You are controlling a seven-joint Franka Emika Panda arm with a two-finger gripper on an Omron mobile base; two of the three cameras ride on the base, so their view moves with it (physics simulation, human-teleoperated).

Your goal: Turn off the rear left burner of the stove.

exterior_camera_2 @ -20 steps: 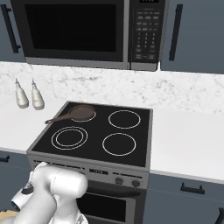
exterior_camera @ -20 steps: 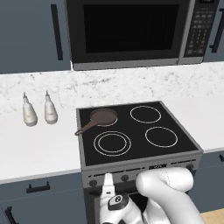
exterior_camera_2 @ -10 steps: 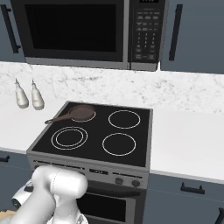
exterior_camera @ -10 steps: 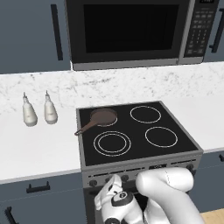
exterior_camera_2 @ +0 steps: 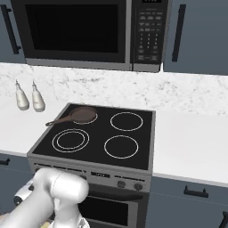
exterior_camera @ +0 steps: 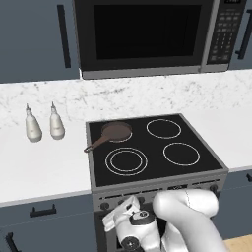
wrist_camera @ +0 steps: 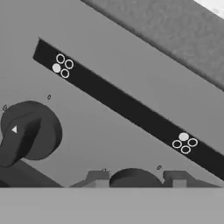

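Two dark cabinets are flanking a black microwave (exterior_camera: 147, 34) above a white marble counter (exterior_camera: 44, 167), and the stove (exterior_camera_2: 95, 140) is sitting between counter runs with its front panel facing the robot. One small brown frying pan (exterior_camera: 116, 132) is covering the rear left burner (exterior_camera_2: 84, 114), its handle pointing toward the front left. Low against the panel, the gripper (wrist_camera: 136, 183) is straddling a dark knob (wrist_camera: 133, 178), fingertips (wrist_camera: 98, 180) apart on either side; contact is unclear.
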